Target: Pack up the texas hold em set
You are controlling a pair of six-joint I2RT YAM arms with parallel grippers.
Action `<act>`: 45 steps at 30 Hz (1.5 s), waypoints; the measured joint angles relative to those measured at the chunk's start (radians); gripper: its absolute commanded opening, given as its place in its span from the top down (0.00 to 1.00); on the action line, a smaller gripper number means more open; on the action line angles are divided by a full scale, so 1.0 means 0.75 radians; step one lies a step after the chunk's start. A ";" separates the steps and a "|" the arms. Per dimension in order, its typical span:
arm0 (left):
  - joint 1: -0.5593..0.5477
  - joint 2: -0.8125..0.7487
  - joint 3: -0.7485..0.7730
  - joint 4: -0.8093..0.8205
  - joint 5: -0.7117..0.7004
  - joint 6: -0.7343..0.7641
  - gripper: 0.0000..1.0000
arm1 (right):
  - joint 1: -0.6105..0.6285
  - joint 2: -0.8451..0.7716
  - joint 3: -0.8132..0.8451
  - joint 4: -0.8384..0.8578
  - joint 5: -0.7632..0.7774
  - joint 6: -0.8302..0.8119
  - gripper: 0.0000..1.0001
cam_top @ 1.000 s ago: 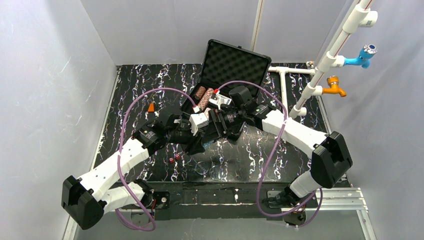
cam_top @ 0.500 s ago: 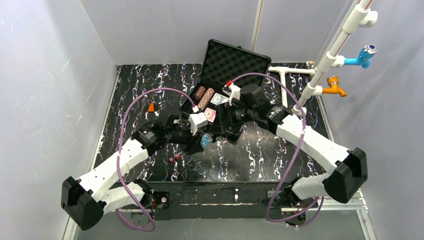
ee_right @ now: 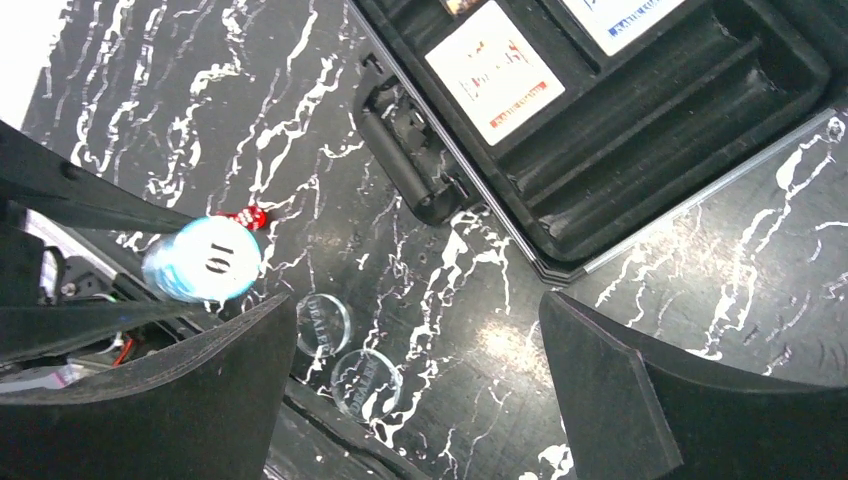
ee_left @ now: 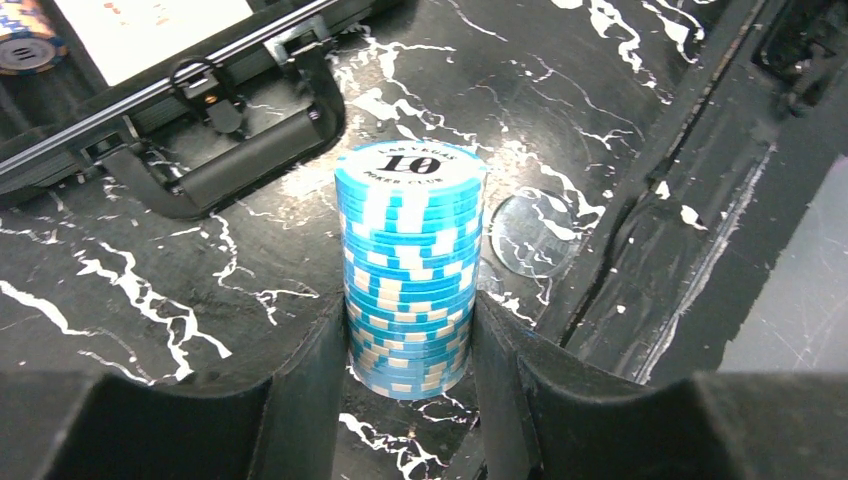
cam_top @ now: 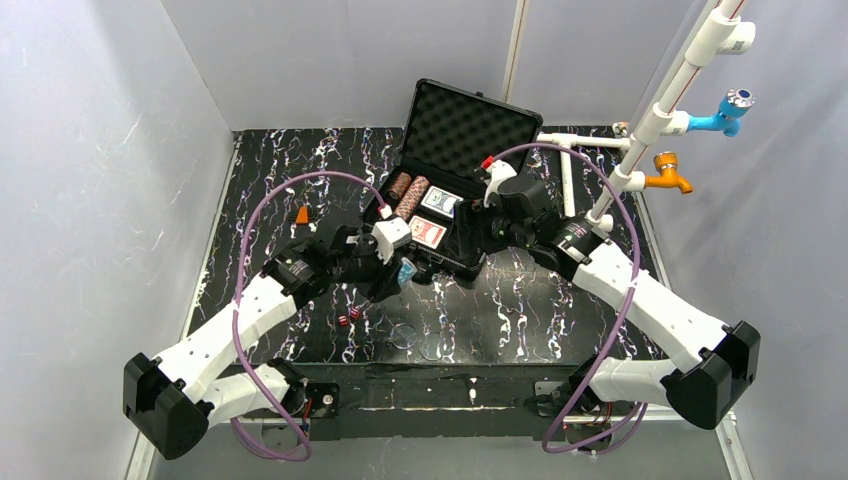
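The left gripper (ee_left: 410, 345) is clamped on a blue chip stack (ee_left: 410, 270), its two black fingers (ee_left: 315, 370) pressing the ribbed sides of the column. The chips are pale blue with white edge blocks, and the top face carries a printed "10". In the overhead view this stack (cam_top: 406, 275) sits at centre frame, just below the near edge of the case (cam_top: 470, 125), and whether it touches the worktop (cam_top: 300, 180) cannot be told. The worktop is glossy black with white marble-like veins. The case is hard black plastic, its lid standing open to show egg-crate foam. A moulded carry handle (ee_left: 250, 160) juts from the case's front edge. Inside the tray lie two flat rectangular card decks (ee_right: 494, 72) side by side, and two brown-and-cream chip stacks (cam_top: 406, 188) lie on their sides toward its upper left. Empty grooved channels fill the rest of the tray. The right gripper (ee_right: 420, 310) hangs over the case's front corner with its jaws spread wide and nothing between them. Two clear round dealer buttons (ee_right: 322, 322) lie flat on the worktop, close together, just below the blue stack. Small red dice (cam_top: 347, 317) lie to the lower left of it.
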 measured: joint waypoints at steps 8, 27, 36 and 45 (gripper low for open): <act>0.029 0.003 0.016 -0.007 -0.141 -0.006 1.00 | 0.000 -0.043 -0.068 -0.039 0.082 -0.024 0.02; 0.236 0.272 0.247 -0.043 -0.289 -0.046 1.00 | 0.000 -0.106 -0.154 -0.062 0.172 -0.069 0.02; 0.294 0.508 0.427 -0.046 -0.317 -0.061 1.00 | 0.000 -0.122 -0.177 -0.061 0.201 -0.091 0.02; 0.326 0.726 0.609 -0.048 -0.344 -0.036 1.00 | 0.000 -0.146 -0.194 -0.056 0.207 -0.093 0.02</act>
